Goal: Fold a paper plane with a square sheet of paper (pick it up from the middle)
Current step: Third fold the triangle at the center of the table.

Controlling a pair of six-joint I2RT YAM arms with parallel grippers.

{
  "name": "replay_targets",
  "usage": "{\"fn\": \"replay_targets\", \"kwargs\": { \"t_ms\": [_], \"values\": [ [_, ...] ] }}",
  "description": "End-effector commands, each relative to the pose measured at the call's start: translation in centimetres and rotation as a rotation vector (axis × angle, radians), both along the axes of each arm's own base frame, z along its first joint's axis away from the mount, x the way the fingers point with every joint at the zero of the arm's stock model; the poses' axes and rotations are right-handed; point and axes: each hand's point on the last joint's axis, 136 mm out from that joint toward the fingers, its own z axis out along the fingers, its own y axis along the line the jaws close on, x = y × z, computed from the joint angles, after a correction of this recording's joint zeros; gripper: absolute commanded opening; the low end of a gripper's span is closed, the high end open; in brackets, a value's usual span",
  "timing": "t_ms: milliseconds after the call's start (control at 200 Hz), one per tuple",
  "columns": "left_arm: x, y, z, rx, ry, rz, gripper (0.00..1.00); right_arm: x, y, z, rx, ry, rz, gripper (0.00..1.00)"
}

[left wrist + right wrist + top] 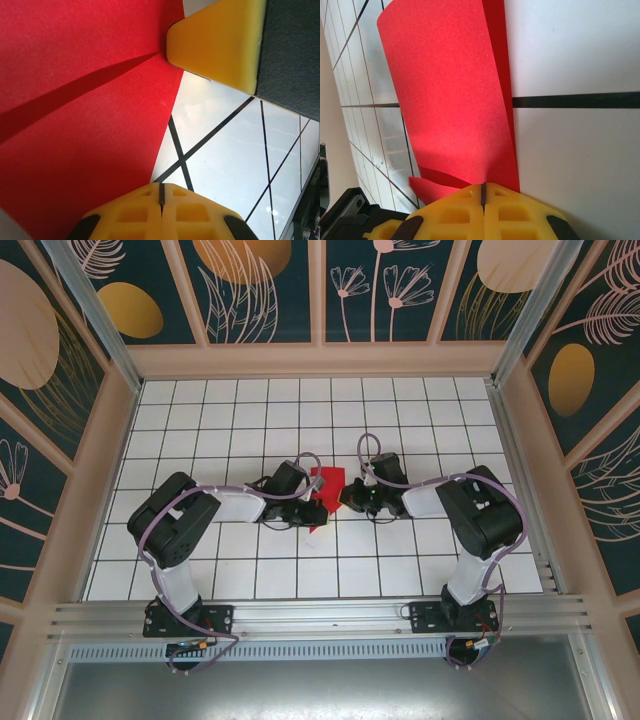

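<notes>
At the bottom of its wrist view the left gripper (161, 196) has its yellow pads pressed together, apparently on the near edge of the red paper (85, 115). The right gripper (483, 194) likewise pinches the paper where its layers meet. In the top view the paper sits mid-frame between both grippers. To crease well, I judge both pinches should hold firm with the edges aligned. Beyond, the gridded table (250, 410) lies open toward the far wall (320, 360).
</notes>
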Motion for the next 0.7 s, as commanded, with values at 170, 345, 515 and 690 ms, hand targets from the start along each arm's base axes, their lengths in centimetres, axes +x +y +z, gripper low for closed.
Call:
{"fn": "replay_targets", "kwargs": {
  "t_ms": [170, 345, 515, 690],
  "values": [
    [-2.1, 2.6, -1.8, 0.083, 0.039, 0.001, 0.08, -1.6, -2.9, -5.1, -0.19, 0.097, -0.037, 0.0],
    [-2.6, 3.3, -2.0, 0.099, 0.048, 0.002, 0.07, -1.7, -3.1, -5.3, -0.203, 0.099, -0.036, 0.0],
    [-3.8, 4.3, -2.6, 0.113, 0.075, 0.001, 0.07, -1.6, -3.2, -5.4, -0.213, 0.099, -0.035, 0.0],
    [-4.6, 5.1, -2.7, 0.137, 0.084, -0.01, 0.07, -1.7, -3.3, -5.4, -0.222, 0.099, -0.036, 0.0]
  ]
}}
